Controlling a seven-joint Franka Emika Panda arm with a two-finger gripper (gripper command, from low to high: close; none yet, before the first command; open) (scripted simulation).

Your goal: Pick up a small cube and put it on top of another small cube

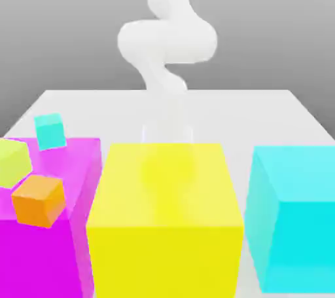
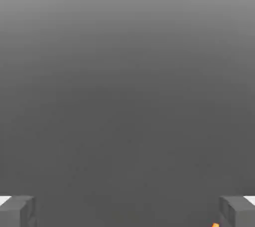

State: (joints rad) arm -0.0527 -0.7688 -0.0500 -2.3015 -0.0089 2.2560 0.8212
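grey backdrop, white table, blocks up front

grey haze behind a white table [image 1: 275, 110] running back to the far edge. three big blocks lined up along the near side in the exterior view: magenta block [image 1: 65, 251] on that view's left, yellow block [image 1: 163, 218] in the middle, huge cyan block [image 1: 294, 215] on the right, each set apart from its neighbour by a narrow gap. small teal cube [image 1: 50, 131] tilted, seen at the middle of the far edge of the magenta block's top; cannot tell whether resting on it or on the table behind. small orange cube [image 1: 38, 200] nearer, seen against the magenta block, tilted too. pale yellow-green cube [image 1: 12, 161] at the left edge, just beside the orange one. white arm [image 1: 167, 41] curling down behind the yellow block, its lower end hidden. tool [image 2: 127, 211] released, grey fingers [image 2: 17, 211] spread wide at both sides of the hand view with nothing between them; orange speck [image 2: 215, 225] by one finger.
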